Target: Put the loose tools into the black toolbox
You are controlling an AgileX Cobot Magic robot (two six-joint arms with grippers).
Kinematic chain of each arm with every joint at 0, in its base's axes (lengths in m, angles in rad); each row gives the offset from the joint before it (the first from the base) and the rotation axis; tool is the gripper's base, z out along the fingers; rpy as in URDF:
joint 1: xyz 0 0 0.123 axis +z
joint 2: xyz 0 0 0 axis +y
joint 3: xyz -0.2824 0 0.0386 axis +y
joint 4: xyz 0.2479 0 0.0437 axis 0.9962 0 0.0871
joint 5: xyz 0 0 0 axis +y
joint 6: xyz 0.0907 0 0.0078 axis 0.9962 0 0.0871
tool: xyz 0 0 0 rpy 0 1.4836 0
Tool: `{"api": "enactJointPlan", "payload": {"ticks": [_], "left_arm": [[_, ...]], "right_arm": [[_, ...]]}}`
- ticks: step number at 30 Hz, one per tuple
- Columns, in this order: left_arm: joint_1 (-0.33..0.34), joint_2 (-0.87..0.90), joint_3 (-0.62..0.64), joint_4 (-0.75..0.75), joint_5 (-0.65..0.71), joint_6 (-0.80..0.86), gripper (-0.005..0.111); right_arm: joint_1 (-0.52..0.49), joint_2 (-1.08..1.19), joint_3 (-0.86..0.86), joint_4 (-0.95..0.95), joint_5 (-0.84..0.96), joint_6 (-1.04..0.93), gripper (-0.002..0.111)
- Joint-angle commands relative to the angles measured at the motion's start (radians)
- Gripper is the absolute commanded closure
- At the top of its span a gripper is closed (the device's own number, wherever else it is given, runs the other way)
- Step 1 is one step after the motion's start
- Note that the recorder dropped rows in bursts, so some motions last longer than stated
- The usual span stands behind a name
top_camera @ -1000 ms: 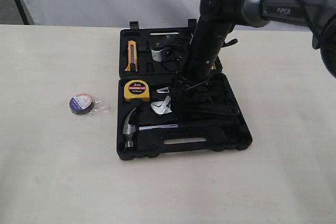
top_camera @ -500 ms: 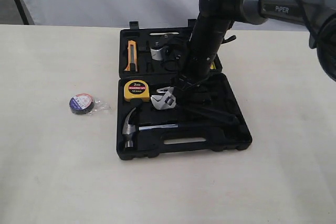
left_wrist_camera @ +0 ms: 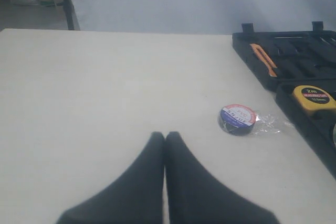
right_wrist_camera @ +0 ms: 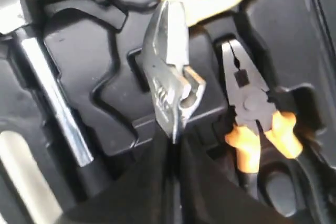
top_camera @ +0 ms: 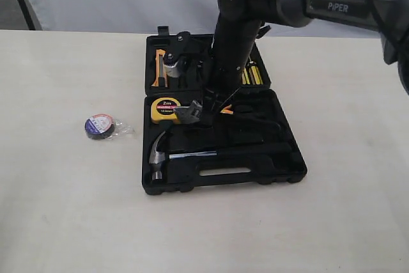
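Clamped jaws of the right gripper (right_wrist_camera: 172,148) hold the silver adjustable wrench with black handle (right_wrist_camera: 169,82) over the large black plastic toolbox (top_camera: 287,172). The steel claw hammer (top_camera: 167,155) lies inside the toolbox. The left gripper (left_wrist_camera: 165,141) has its jaws together, empty. The small black tape roll with blue-white label (top_camera: 99,126) sits outside the toolbox.

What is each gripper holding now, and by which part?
The right gripper is shut on the adjustable wrench, gripping it just below the silver head. The left gripper is shut and holds nothing.
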Motion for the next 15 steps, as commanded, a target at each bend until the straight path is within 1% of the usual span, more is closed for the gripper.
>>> {"api": "enactJointPlan", "payload": {"ticks": [1,5,10,13,15], "left_arm": [[0.003,-0.008,0.009,-0.014,-0.017,-0.010,0.105],[0.003,-0.008,0.009,-0.014,-0.017,-0.010,0.105],[0.003,-0.008,0.009,-0.014,-0.017,-0.010,0.105],[0.003,-0.008,0.009,-0.014,-0.017,-0.010,0.105],[0.003,-0.008,0.009,-0.014,-0.017,-0.010,0.105]], "right_arm": [[0.039,-0.087,0.152,-0.193,-0.223,0.113,0.109],[0.074,-0.132,0.296,-0.341,-0.384,0.238,0.109],[0.120,-0.146,0.439,-0.446,-0.542,0.266,0.109],[0.146,-0.148,0.504,-0.545,-0.608,0.348,0.109],[0.157,-0.148,0.533,-0.620,-0.606,0.427,0.109]]}}
